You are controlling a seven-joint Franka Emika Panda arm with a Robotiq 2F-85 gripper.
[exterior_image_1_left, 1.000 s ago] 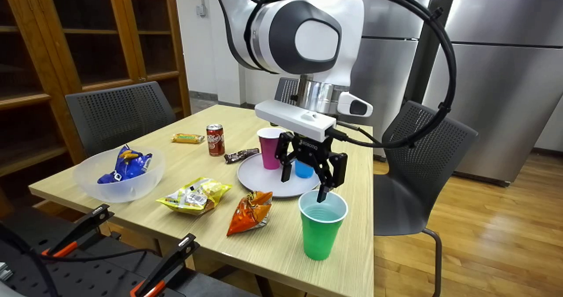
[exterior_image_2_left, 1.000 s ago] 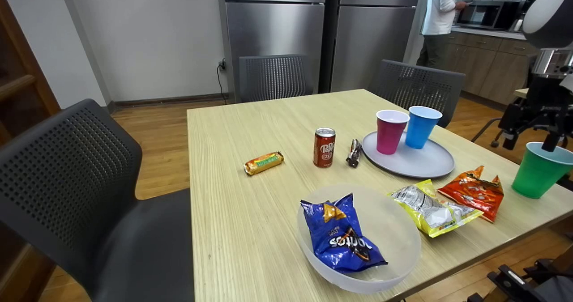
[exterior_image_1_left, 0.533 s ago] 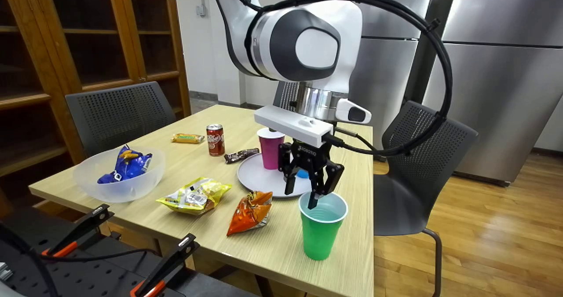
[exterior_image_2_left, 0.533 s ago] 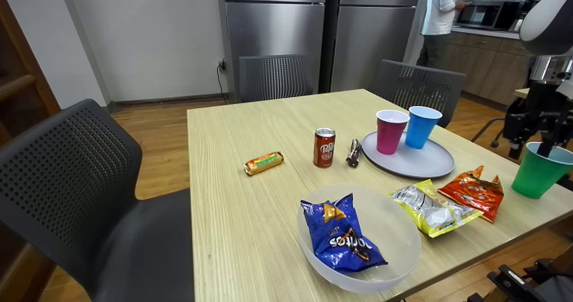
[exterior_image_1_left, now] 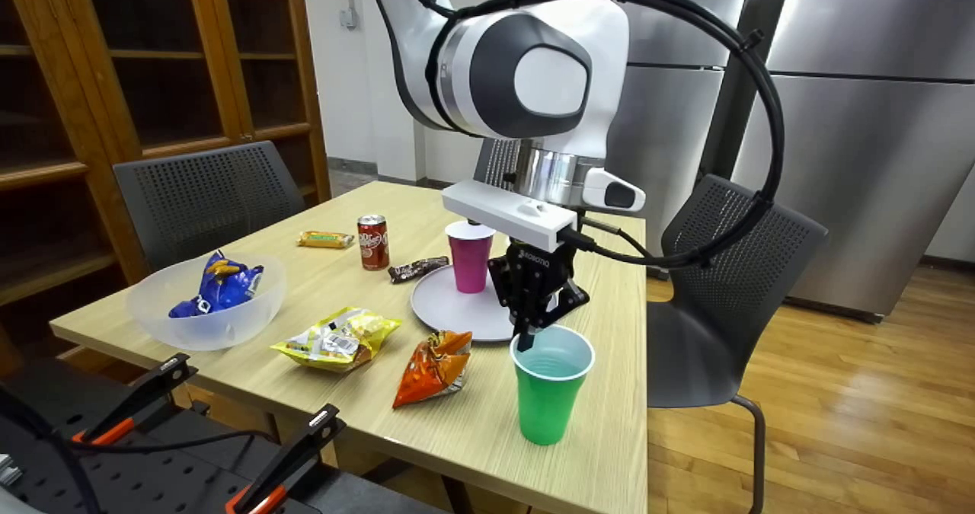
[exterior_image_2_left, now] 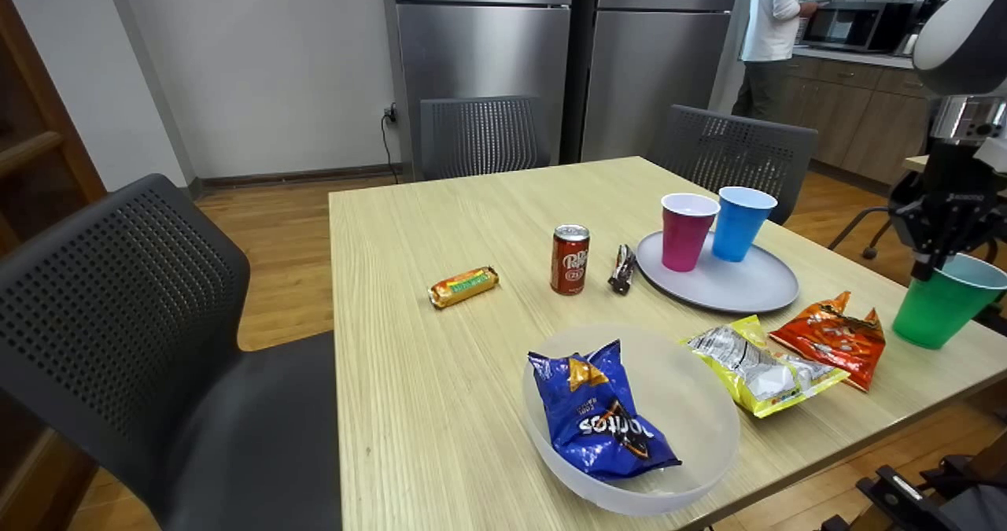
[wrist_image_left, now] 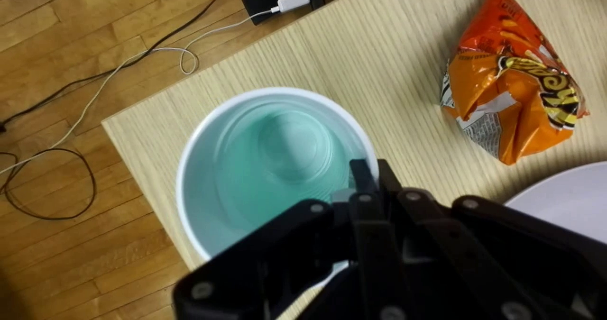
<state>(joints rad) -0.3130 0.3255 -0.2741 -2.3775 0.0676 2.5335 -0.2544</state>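
The green cup (exterior_image_1_left: 545,407), white inside, stands upright on the table near its corner in both exterior views. My gripper (wrist_image_left: 374,173) comes down over the cup's near side and is shut on the rim. In the wrist view one fingertip (wrist_image_left: 361,169) lies inside the cup wall and its partner (wrist_image_left: 390,174) outside, the white rim pinched between them. Nothing is seen inside the cup (wrist_image_left: 227,168). Beside it lies an orange-red snack bag (wrist_image_left: 517,87). A grey plate (exterior_image_2_left: 747,287) carries a magenta cup (exterior_image_2_left: 687,236) and a blue cup (exterior_image_2_left: 739,228).
A yellow snack bag (exterior_image_1_left: 339,339) lies beside the orange one. A translucent bowl (exterior_image_2_left: 712,444) holds a blue chip bag (exterior_image_2_left: 602,421). Farther off are a soda can (exterior_image_2_left: 569,259), a dark wrapped bar (exterior_image_2_left: 622,270) and a gold wrapped bar (exterior_image_2_left: 464,287). Chairs (exterior_image_1_left: 701,293) flank the table.
The gripper has lowered a little and its fingers have come together on the green cup's rim. The cup has shifted slightly toward the plate and snack bags.
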